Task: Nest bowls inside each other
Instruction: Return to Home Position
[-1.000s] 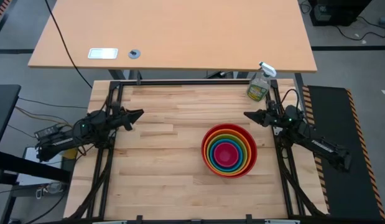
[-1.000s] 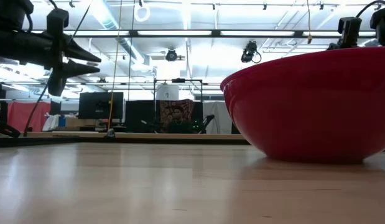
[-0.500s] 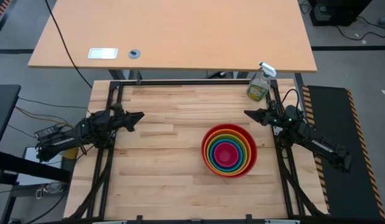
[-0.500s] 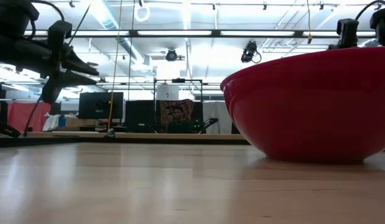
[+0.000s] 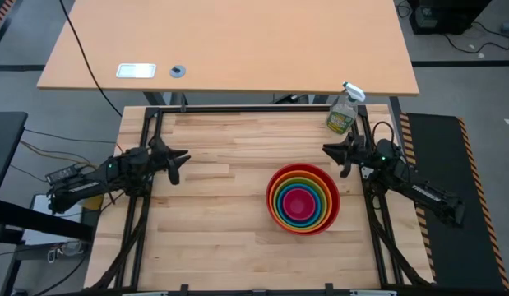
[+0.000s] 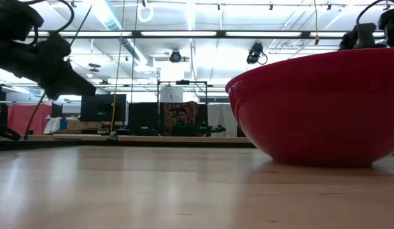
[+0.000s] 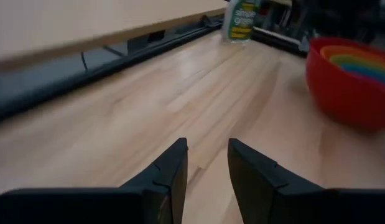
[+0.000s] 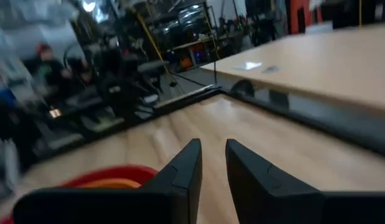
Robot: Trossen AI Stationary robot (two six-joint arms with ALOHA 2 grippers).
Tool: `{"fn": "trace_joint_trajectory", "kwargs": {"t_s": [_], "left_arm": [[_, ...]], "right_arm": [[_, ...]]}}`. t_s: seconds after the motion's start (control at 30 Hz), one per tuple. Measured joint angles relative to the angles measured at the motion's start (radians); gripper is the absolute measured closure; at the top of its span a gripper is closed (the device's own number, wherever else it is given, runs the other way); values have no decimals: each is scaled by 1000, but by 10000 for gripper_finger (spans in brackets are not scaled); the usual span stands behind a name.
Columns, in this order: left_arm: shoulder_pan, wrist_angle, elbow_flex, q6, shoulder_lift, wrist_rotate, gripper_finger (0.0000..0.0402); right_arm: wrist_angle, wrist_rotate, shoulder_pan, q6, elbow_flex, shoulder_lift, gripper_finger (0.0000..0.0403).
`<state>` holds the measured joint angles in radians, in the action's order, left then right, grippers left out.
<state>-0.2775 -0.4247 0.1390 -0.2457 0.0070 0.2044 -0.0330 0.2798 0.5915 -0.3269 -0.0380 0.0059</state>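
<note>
The bowls stand nested as one stack point(image 5: 303, 199) on the right half of the wooden table. The red bowl point(image 6: 317, 108) is outermost, then orange, yellow, green and blue, with the pink bowl point(image 5: 298, 203) in the middle. The red bowl's base rests on the wood. My left gripper point(image 5: 180, 164) hovers at the table's left edge, pointing toward the stack, its fingers point(image 7: 173, 168) a little apart with nothing between them. My right gripper point(image 5: 338, 156) hovers at the right edge, beyond the stack's far side. A narrow empty gap shows between its fingers point(image 8: 186, 165).
A clear spray bottle point(image 5: 343, 111) stands at the table's far right corner, close to my right gripper. A black frame rail point(image 5: 254, 109) runs along the far edge. Bare wood lies between my left gripper and the bowls. Beyond the table stands a tan desk point(image 5: 229, 45).
Both grippers have rolled about their own pointing lines while staying at the table's edges. My left gripper has also tipped somewhat downward. The stack of bowls has not moved.
</note>
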Motion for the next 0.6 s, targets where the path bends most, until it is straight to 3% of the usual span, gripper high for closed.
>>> {"fn": "trace_joint_trajectory", "kwargs": {"t_s": [0.13, 0.6], "left_arm": [[0, 6, 0, 79, 0, 1, 285], [0, 8, 0, 77, 0, 1, 285]], "right_arm": [[0, 1, 0, 119, 0, 0, 321], [1, 2, 0, 110, 0, 0, 321]]}}
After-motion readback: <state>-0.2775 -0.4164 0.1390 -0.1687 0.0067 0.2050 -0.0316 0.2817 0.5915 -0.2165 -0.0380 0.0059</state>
